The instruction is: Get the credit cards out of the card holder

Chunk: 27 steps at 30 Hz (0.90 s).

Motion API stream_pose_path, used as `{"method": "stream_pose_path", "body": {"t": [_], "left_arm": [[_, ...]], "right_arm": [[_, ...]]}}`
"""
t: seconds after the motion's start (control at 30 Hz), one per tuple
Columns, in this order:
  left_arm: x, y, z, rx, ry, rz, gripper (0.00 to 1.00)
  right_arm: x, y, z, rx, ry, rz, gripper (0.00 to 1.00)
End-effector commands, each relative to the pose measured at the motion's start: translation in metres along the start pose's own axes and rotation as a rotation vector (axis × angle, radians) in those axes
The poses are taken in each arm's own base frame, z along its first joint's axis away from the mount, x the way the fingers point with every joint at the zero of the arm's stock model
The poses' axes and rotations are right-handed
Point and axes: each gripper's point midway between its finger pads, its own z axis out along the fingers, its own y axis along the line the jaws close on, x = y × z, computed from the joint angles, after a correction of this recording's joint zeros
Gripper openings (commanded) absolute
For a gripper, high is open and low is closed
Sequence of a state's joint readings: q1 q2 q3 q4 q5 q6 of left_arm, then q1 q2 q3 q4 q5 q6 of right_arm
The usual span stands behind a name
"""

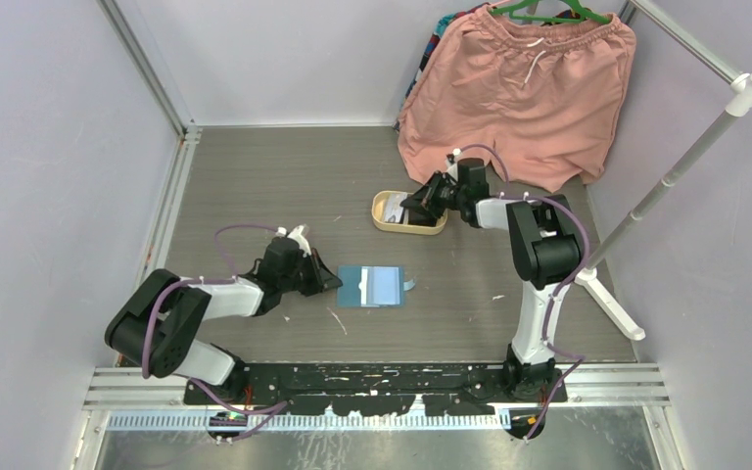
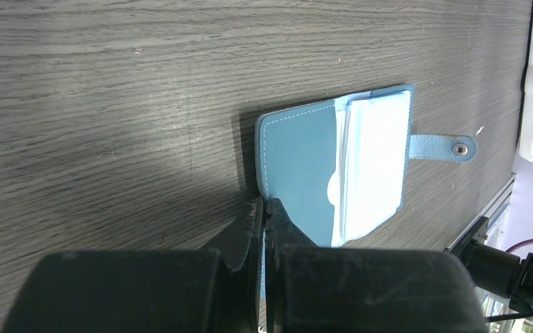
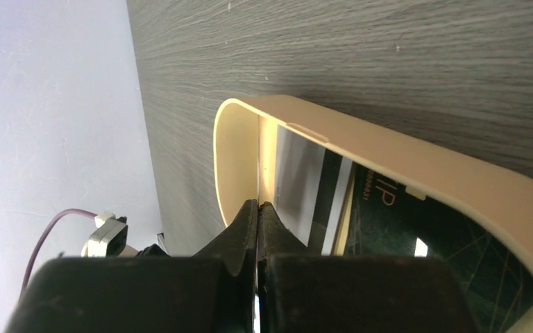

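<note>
left tool (image 2: 264, 207) pressed together against the left edge of the open teal-blue folding card holder (image 2: 305, 163), mid grey wood-grain counter (image 1: 274, 186), likely steadying it | right tool (image 3: 258, 207) pressed together over the oval tan tray (image 3: 402, 149), far middle, where dark and striped credit cards (image 3: 319, 201) lie | pockets look empty

Your left arm (image 1: 206, 299) lies low with its forearm reaching toward the right, and the left gripper (image 2: 264, 206) has its fingers (image 2: 246, 232) pressed together at the tips. Your right arm (image 1: 539, 245) rises from its base, bends at the elbow and reaches leftward, with the right gripper (image 3: 258, 207) likewise closed tip to tip.
</note>
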<state>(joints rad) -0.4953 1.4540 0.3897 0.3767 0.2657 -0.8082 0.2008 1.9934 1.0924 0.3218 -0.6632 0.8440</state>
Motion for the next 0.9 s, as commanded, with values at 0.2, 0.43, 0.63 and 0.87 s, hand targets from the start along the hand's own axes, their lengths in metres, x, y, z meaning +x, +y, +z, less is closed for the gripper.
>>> {"method": "stream_pose_path", "body": {"t": [0.2, 0.43, 0.63, 0.87], "left_arm": [[0.04, 0.056, -0.009, -0.225, 0.127, -0.016, 0.0], [0.036, 0.053, -0.008, -0.223, 0.125, -0.013, 0.0], [0.027, 0.042, -0.009, -0.198, 0.109, -0.016, 0.0], [0.017, 0.031, -0.014, -0.184, 0.097, 0.002, 0.0]], "right_arm": [[-0.024, 0.005, 0.009, 0.003, -0.024, -0.045, 0.01], [-0.026, -0.002, 0.011, 0.041, -0.017, -0.048, 0.19], [-0.031, 0.003, 0.006, 0.07, -0.019, -0.065, 0.45], [-0.048, 0.055, -0.023, 0.027, -0.089, -0.134, 0.57]]}}
